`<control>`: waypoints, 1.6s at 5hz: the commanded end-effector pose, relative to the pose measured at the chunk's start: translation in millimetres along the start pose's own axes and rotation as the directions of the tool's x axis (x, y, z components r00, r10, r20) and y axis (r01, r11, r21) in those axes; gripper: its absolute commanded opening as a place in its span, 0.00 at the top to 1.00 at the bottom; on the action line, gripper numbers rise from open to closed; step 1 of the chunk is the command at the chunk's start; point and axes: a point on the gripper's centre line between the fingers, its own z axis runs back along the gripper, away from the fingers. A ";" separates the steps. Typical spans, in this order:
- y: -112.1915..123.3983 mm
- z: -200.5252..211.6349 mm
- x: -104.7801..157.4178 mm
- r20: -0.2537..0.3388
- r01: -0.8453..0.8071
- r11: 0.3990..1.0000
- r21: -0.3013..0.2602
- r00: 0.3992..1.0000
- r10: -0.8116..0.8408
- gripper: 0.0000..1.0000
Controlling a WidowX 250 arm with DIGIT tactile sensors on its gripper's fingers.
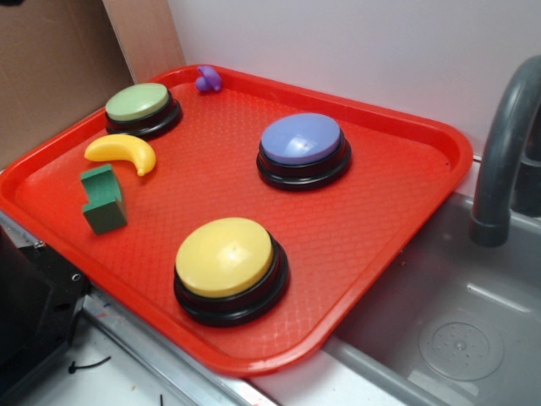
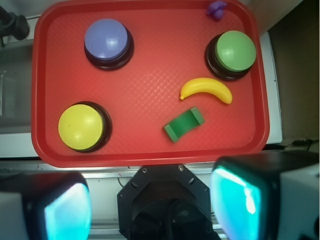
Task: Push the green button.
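The green button (image 1: 139, 103) is a pale-green dome on a black base at the tray's far left corner. In the wrist view the green button (image 2: 235, 51) sits at the upper right. My gripper (image 2: 152, 207) shows only in the wrist view, high up and back from the tray's near edge, over my black base. Its two fingers with cyan pads (image 2: 235, 202) stand wide apart with nothing between them. The gripper is far from the green button and is out of the exterior view.
The red tray (image 1: 380, 211) also holds a blue-purple button (image 1: 303, 141), a yellow button (image 1: 224, 256), a toy banana (image 1: 122, 152), a dark green angular block (image 1: 103, 199) and a small purple toy (image 1: 208, 79). A grey sink (image 1: 456, 330) and faucet (image 1: 503, 152) lie to the right.
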 end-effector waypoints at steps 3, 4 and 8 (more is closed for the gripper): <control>77.2 -80.9 70.0 0.050 -0.459 0.888 0.005 0.887 0.458 0.00; 99.3 -99.9 92.5 0.149 -0.563 0.827 0.009 0.818 0.555 0.00; 170.3 -140.9 106.9 0.291 -0.681 0.732 0.028 0.706 0.646 0.00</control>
